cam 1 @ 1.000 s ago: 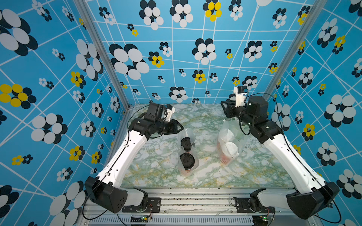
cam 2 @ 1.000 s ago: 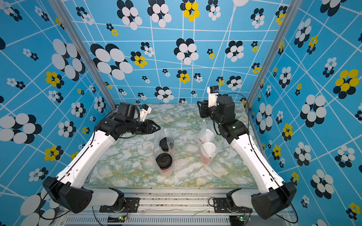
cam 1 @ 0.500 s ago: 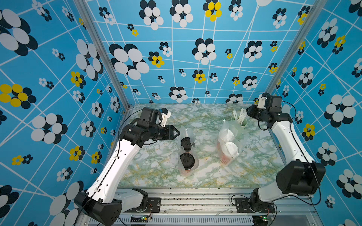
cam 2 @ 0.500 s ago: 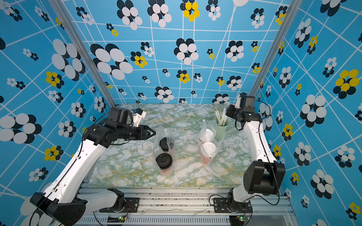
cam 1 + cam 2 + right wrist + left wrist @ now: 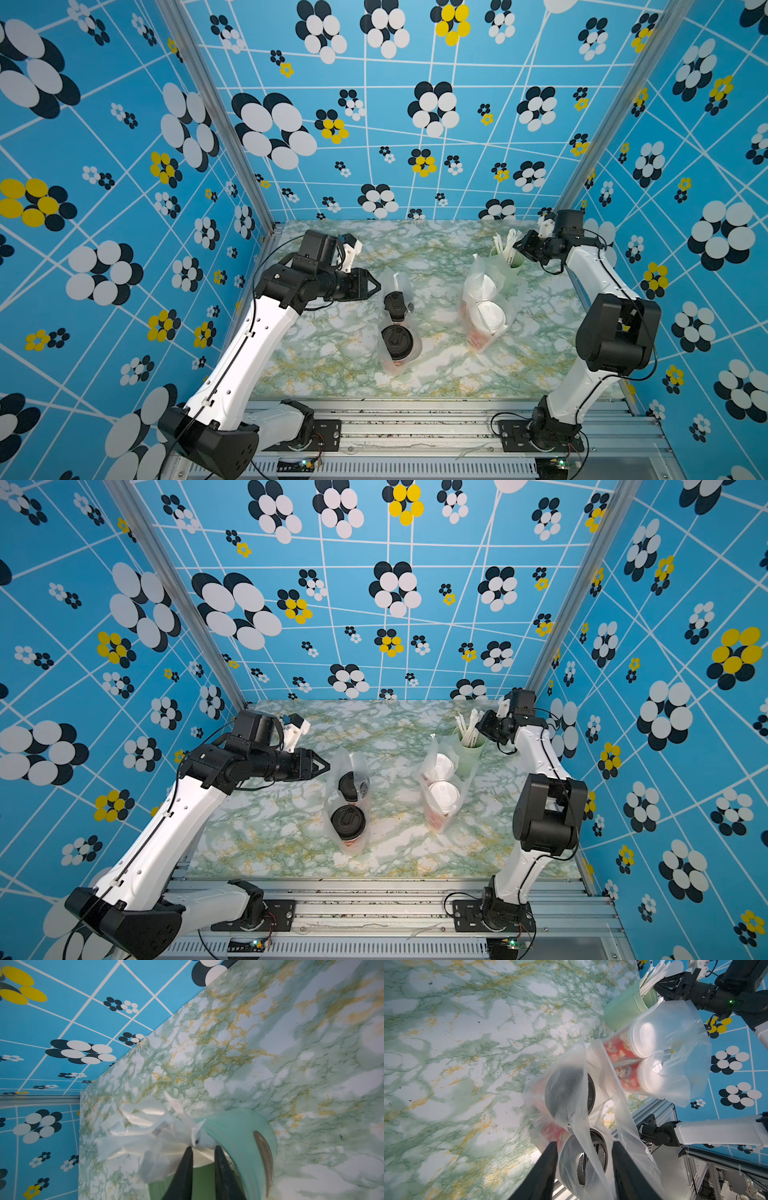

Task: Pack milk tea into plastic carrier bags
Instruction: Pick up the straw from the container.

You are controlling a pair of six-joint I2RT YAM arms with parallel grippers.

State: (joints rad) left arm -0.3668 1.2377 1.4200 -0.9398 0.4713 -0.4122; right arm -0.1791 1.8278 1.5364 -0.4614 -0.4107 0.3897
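The left pincer point(image 5: 375, 286), jaws apart and holding nothing, hovers just beside a plastic carrier bag point(image 5: 392, 277). The bag stands on the marbled worktop point(image 5: 328, 345) with two black-lidded milk tea cups point(image 5: 397, 341) inside. To its right, a second bag point(image 5: 478, 266) holds two white-lidded cups point(image 5: 490, 318). Just behind it a pale green cup point(image 5: 515, 262) carries white straws point(image 5: 503, 246). The right pincer point(image 5: 519, 245) sits at the straw tops, jaws narrowly parted; whether it grips one cannot be told.
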